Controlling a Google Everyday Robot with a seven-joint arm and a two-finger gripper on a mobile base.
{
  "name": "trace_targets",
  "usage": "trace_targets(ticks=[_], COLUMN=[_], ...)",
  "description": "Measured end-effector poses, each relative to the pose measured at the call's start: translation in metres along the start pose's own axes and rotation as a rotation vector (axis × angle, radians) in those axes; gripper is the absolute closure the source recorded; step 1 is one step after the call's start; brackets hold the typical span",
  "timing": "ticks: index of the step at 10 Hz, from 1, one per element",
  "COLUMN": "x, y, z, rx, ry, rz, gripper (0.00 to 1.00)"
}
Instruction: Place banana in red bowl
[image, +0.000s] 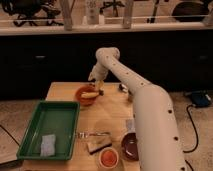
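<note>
The red bowl (84, 95) stands at the back of the wooden table (112, 112), just left of centre. The pale-yellow banana (90, 94) lies across the bowl's right side, over its rim. My gripper (97, 83) hangs just above the banana and the bowl's right edge, at the end of the white arm (145, 105) that reaches in from the lower right.
A green tray (50, 127) with a pale cloth (47, 144) sits at the front left. A darker maroon bowl (132, 145), a pale-rimmed bowl with orange inside (109, 157), a sponge-like block (98, 145) and a utensil (92, 134) lie near the front. A small dark object (123, 88) sits behind the arm.
</note>
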Motion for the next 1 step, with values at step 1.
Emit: trace_targets(ticks=[1], x=[0.0], y=[0.0], z=[0.0], rx=[0.0], ry=[0.0], rz=[0.0], gripper=[0.43])
